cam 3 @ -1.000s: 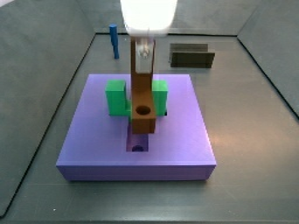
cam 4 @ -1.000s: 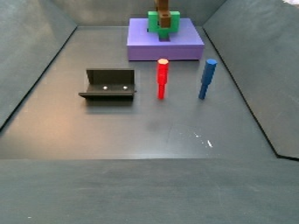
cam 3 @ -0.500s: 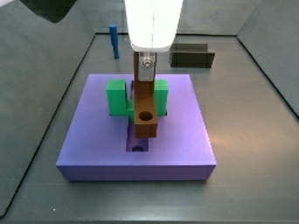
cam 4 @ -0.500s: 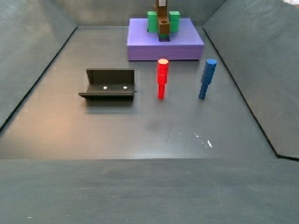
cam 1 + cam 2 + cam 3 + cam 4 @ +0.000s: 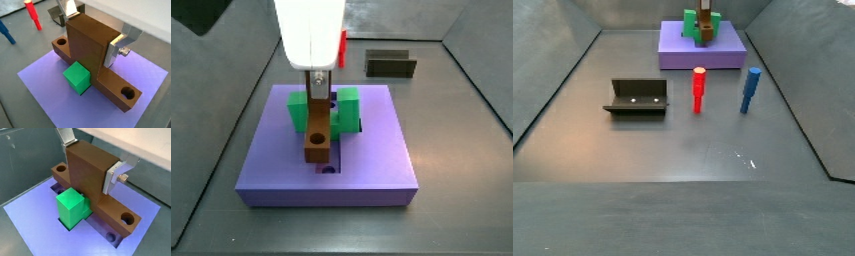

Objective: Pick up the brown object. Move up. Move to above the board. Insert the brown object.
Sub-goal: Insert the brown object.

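- 3 of the 4 steps look done — the brown object [image 5: 317,138] has been picked up, raised and carried over the board [image 5: 372,165]; only seating it is left, and that seems under way.
- Gripper [image 5: 93,26] pinches the brown object's upright block between its silver fingers [image 5: 115,51], directly above the board's middle.
- In the second wrist view the long bar is held off to one side of the groove beside the green block [image 5: 72,207]; it does not sit down in it yet.
- Against the side view 1 s ago, the piece has shifted toward 9 o'clock and lower — now covering part of the green block.
- Fixture [image 5: 636,97], red peg [image 5: 699,90] and blue peg [image 5: 751,89] are unchanged.
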You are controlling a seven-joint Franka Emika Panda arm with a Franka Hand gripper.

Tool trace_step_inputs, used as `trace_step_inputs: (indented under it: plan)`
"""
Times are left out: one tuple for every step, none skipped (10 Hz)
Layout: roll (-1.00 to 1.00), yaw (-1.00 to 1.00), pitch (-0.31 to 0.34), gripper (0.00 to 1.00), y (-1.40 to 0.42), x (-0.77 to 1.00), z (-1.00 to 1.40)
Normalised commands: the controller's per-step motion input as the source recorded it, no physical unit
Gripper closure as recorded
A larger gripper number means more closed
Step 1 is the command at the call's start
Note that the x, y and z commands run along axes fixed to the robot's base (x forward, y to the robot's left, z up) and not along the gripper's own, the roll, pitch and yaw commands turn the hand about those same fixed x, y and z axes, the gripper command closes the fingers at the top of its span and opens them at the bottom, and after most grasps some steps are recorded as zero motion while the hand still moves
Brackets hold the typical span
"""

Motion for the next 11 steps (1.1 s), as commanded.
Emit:
trace_step_inputs:
  plan:
    - [0.00,-0.06,0.051,1.00,0.00,0.38,-0.20]
    - [0.00,-0.06,0.053,1.00,0.00,0.37,-0.22]
    - [0.02,-0.05,0.043,1.00,0.00,0.23,-0.27]
    - [0.06,-0.01,0.030,1.00,0.00,0.06,-0.31]
    - [0.07,-0.01,0.010,1.00,0.00,0.00,-0.31]
    - [0.01,0.00,0.000,1.00,0.00,-0.05,-0.23]
    - [-0.01,-0.10,0.000,1.00,0.00,-0.35,-0.03]
    - [-0.06,-0.13,-0.059,1.00,0.00,-0.47,0.00]
    - [-0.05,-0.18,-0.019,1.00,-0.03,-0.30,0.00]
    - [-0.03,-0.18,-0.003,1.00,-0.06,-0.19,-0.01]
    - [0.00,-0.11,0.004,1.00,-0.09,0.13,-0.10]
